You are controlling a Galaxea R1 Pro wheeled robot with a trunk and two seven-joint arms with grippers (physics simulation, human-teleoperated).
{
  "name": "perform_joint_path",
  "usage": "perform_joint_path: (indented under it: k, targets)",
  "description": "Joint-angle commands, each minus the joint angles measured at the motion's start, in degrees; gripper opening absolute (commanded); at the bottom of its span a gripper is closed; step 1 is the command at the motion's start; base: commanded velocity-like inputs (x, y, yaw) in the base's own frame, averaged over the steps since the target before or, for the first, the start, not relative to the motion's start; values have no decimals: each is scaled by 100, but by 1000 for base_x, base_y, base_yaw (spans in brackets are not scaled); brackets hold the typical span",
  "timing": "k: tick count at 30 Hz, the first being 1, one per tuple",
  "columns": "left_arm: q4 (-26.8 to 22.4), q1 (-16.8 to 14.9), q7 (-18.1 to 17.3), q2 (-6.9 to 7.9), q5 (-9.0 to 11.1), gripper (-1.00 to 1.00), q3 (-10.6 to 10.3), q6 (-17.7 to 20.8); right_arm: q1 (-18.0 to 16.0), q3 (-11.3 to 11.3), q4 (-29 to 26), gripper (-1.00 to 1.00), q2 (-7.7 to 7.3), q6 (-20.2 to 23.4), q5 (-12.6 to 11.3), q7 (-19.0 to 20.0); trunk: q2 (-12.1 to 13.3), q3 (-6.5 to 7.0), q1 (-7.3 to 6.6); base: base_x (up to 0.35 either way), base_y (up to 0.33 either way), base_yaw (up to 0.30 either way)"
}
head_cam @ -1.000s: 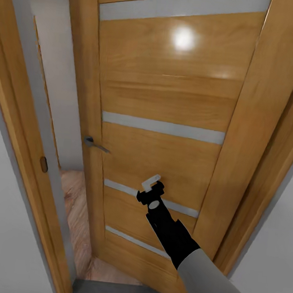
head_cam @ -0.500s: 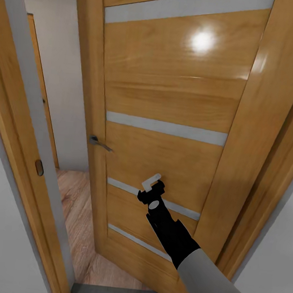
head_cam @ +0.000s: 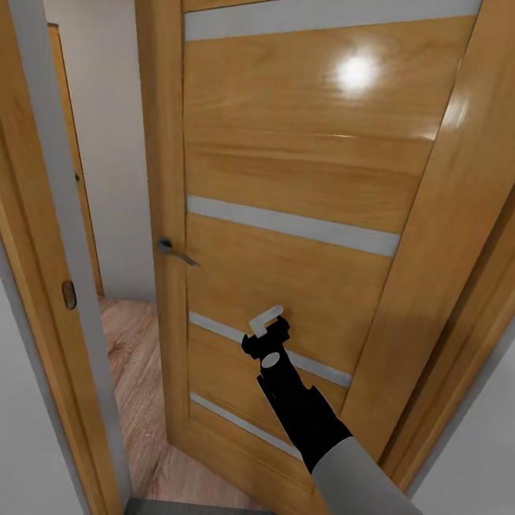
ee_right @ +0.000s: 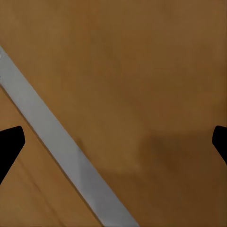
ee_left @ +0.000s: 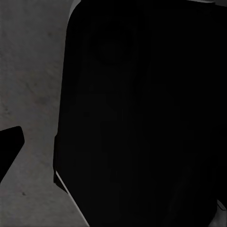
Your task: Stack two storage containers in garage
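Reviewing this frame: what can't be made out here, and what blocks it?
- Room beyond the wooden door, head view: door and frame hide all but a strip of wall and floor.
- Left wrist view: a dark body up close blocks most.
- Right gripper contact with the door: unclear, fingertips cut by edges.

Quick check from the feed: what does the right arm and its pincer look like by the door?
The right arm has a light grey sleeve section, then a black forearm with a small pale oval mark near the wrist. The right pincer has a black base and a whitish angled finger. In the right wrist view, two black fingertips flank the frame.
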Motion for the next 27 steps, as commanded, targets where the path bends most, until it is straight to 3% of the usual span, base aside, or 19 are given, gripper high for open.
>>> perform_joint_path:
  k: [1,27]
  targets:
    - [-4,0,3,2,49,100,10,-2,-6,-6,-3,100,0,29,85,-58,-3,-5,0,214,0,0]
    - [-4,0,10,-1,49,100,10,-3,-6,-32,10,100,0,21,45,-153,-3,-5,0,303,0,0]
